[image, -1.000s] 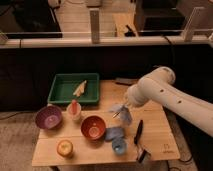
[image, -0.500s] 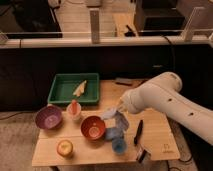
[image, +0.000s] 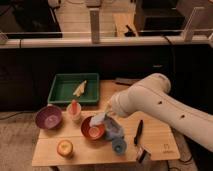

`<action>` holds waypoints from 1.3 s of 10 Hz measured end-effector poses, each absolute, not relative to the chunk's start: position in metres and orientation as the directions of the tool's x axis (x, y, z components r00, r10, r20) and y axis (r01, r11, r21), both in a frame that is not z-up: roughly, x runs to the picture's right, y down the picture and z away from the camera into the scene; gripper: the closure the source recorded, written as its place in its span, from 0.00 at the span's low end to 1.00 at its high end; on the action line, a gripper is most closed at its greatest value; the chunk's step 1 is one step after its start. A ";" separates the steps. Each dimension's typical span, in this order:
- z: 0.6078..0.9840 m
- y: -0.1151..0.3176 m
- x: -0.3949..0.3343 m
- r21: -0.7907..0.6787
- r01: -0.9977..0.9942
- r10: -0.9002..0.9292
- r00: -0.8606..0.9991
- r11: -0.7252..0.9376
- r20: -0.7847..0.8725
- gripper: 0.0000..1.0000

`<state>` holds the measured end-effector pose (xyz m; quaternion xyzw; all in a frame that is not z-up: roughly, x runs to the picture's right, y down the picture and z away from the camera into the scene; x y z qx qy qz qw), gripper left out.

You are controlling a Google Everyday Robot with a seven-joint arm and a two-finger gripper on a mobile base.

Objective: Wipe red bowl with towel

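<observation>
The red bowl (image: 91,132) sits near the middle of the table (image: 162,144), in front of the green tray (image: 56,89) and between the purple bowl (image: 48,118) and a blue cup (image: 119,146). The towel (image: 113,129) hangs above the red bowl's right rim. The gripper (image: 104,118) hangs well above that rim, and its jaws appear pinched on the towel's upper end. The wiping step looks barely begun. Next, the cloth needs pressing down and sweeping around the inside without tipping the bowl.

Glossy white plastic arm shell (image: 165,102) catching the light, gripper (image: 109,111) at frame centre over the shiny red bowl (image: 91,132), soft bluish cloth towel (image: 113,127) hanging above its rim, matt pale wood table (image: 90,156) below.
</observation>
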<state>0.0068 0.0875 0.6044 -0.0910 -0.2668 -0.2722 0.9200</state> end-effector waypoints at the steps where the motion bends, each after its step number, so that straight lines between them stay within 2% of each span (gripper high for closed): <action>1: 0.602 0.089 0.000 -0.012 0.567 -0.469 0.693 0.823 0.548 1.00; 5: 0.598 0.098 -0.035 0.006 0.642 -0.514 0.609 0.767 0.604 1.00; 8: 0.610 0.115 -0.058 0.001 0.695 -0.540 0.557 0.719 0.631 1.00; 13: 0.661 0.149 -0.074 -0.040 0.745 -0.535 0.514 0.666 0.671 1.00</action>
